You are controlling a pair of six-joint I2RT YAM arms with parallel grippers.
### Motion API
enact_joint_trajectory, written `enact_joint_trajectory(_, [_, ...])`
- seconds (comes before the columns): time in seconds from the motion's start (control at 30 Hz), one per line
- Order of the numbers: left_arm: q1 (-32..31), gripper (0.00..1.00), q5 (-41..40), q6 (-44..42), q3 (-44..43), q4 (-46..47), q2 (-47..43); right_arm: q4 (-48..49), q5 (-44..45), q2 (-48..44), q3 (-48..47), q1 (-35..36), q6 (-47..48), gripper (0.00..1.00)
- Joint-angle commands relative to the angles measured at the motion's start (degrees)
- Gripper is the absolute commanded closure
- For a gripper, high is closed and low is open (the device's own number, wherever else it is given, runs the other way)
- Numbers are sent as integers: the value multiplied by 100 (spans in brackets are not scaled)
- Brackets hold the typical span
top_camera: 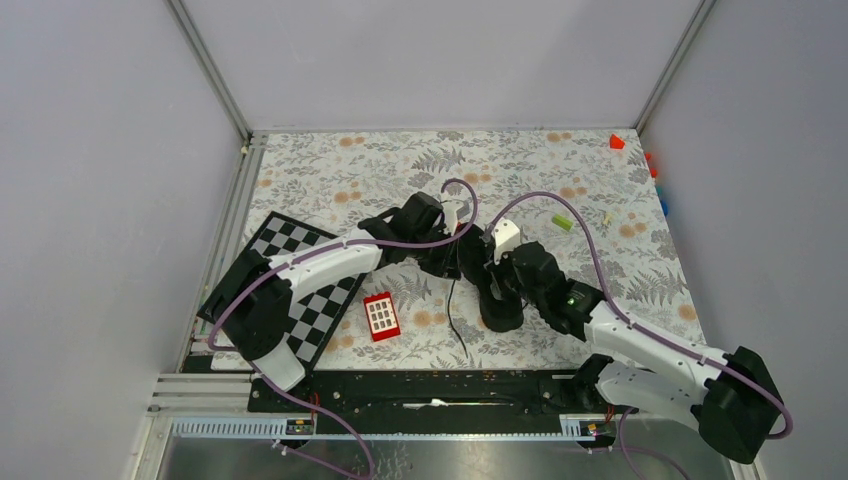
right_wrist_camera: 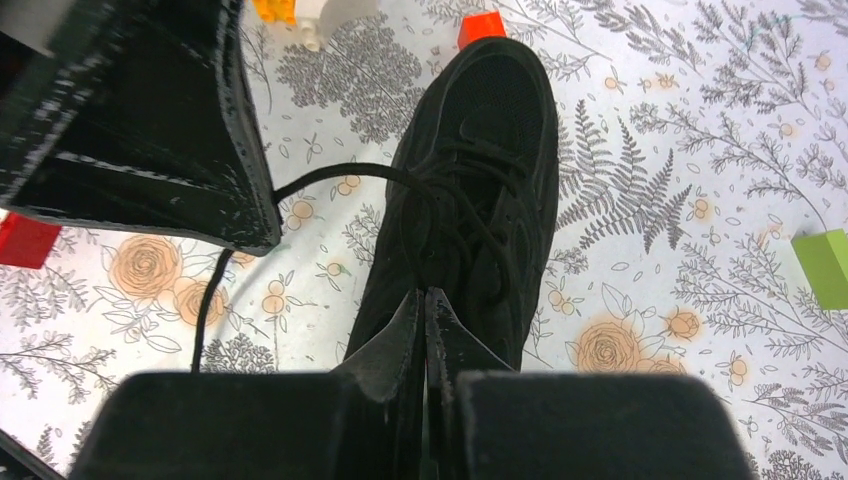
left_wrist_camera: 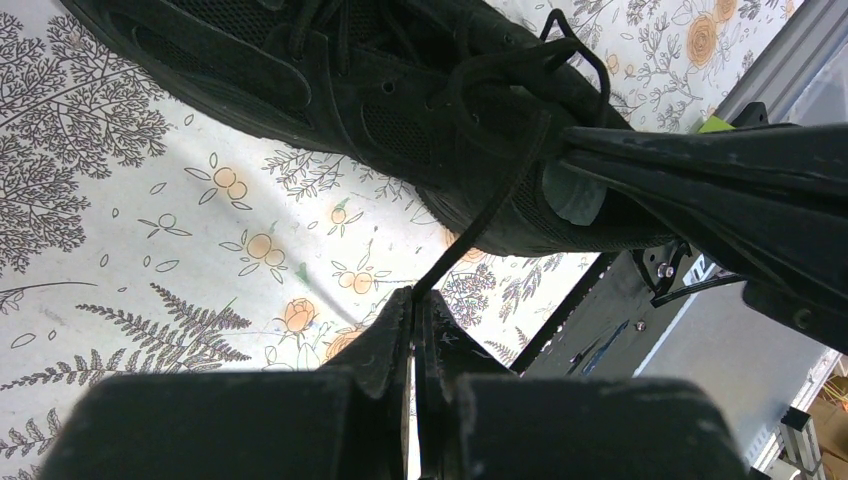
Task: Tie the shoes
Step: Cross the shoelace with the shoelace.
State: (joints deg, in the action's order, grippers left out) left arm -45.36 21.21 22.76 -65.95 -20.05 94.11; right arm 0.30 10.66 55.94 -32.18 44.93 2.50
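Observation:
The black shoe [right_wrist_camera: 470,180] lies on the floral table, toe pointing away in the right wrist view; from above its near end [top_camera: 500,312] and a strip of its length up to the far end show between the two arms. My left gripper [left_wrist_camera: 415,297] is shut on a thin black lace [left_wrist_camera: 490,205] that runs taut up to the shoe [left_wrist_camera: 330,80]. The same left gripper [top_camera: 452,272] lets the lace's loose tail [top_camera: 455,325] trail toward the near edge. My right gripper [right_wrist_camera: 425,293] is shut right over the lacing, its fingers [left_wrist_camera: 700,185] meeting a lace loop [left_wrist_camera: 577,60] on the shoe's top.
A red block with a white grid [top_camera: 381,316] lies left of the shoe beside a checkerboard mat [top_camera: 300,290]. A green block [top_camera: 563,223] sits to the right, a red block [top_camera: 616,141] at the far right corner. The black base rail [top_camera: 430,385] runs along the near edge.

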Motion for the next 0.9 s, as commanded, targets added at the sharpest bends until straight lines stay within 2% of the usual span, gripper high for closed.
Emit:
enact_joint_trajectory(0.0, [28, 100, 110, -44, 88, 158, -330, 213, 147, 150, -176, -145, 51, 100])
enact_joint_trajectory(0.63, [2, 100, 444, 105, 273, 338, -514, 484, 418, 1153, -615, -328, -24, 100])
enact_joint_trajectory(0.77, [-8, 100, 463, 113, 294, 333, -523, 397, 385, 1058, -624, -332, -186, 82])
enact_joint_trajectory(0.87, [-8, 100, 462, 97, 281, 302, -527, 382, 245, 734, -505, -348, -215, 74])
